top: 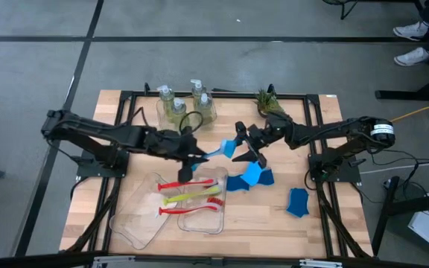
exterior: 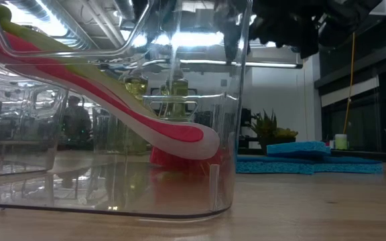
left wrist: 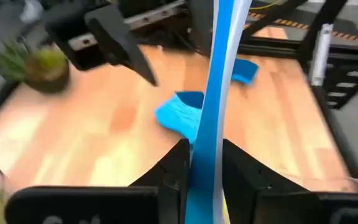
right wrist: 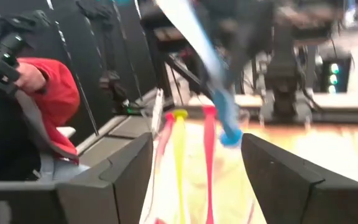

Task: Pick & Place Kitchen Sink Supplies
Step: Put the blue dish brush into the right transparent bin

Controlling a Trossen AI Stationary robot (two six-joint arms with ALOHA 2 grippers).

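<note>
My left gripper (top: pixel 198 155) is shut on a slim blue brush (top: pixel 218 151), held above the table's middle. My right gripper (top: pixel 248 145) stands open just right of the brush's free end, with nothing between its fingers (right wrist: pixel 135 168). Two red brushes (top: pixel 188 183) and a yellow-green brush (top: pixel 192 196) lie in a clear tray (top: pixel 216 223). Flat blue sponge pieces (top: pixel 250 176) lie on the table below the right gripper, and another (top: pixel 298 201) lies farther right. Four pump bottles (top: pixel 173 104) stand at the far edge. My left gripper pinches the blue brush's handle (left wrist: pixel 204 163) between its two fingers. The fingers come from the table's left, slanting slightly down. The brush runs on ahead of them toward the right gripper and is lifted clear of the table and tray.
A second clear tray (top: pixel 134 217) lies left of the first. A small green potted plant (top: pixel 270 100) stands at the far right. The table's black frame (top: pixel 315 126) rims the wood. A person in red (right wrist: pixel 48 93) shows beyond the table in the right wrist view.
</note>
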